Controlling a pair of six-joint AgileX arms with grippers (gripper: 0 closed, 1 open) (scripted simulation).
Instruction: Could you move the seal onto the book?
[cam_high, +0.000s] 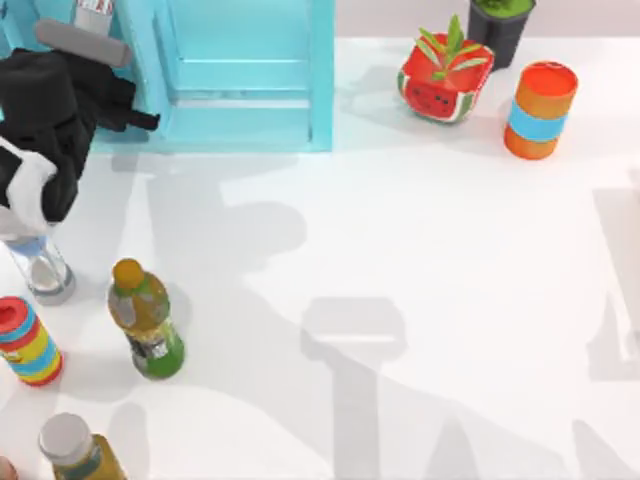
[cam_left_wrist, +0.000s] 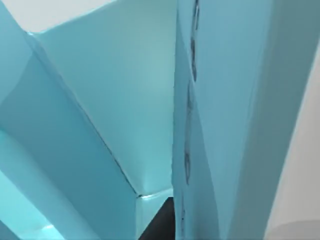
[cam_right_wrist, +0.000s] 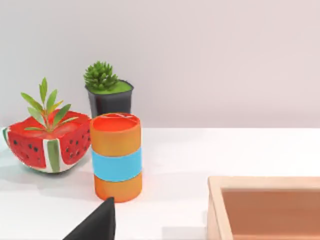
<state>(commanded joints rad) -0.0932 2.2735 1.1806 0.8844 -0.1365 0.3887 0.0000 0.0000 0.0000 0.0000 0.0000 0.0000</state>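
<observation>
The seal and the book are out of view in every frame. My left arm is at the table's far left, and its gripper (cam_high: 148, 120) reaches toward the turquoise shelf unit (cam_high: 250, 75). In the left wrist view the turquoise shelf unit's walls (cam_left_wrist: 110, 100) are very close, with a dark sliver of the gripper at the edge. A black tip of my right gripper (cam_right_wrist: 97, 225) shows low in the right wrist view, in front of an orange cylinder with a blue band (cam_right_wrist: 116, 156).
A green-yellow bottle (cam_high: 146, 320), a glass timer (cam_high: 45, 270), a striped can (cam_high: 28, 342) and another bottle (cam_high: 75, 445) crowd the left. A watermelon planter (cam_high: 445, 75), the orange cylinder (cam_high: 540, 110) and a dark pot (cam_high: 500, 25) stand back right. A wooden box (cam_right_wrist: 265, 207) lies near the right gripper.
</observation>
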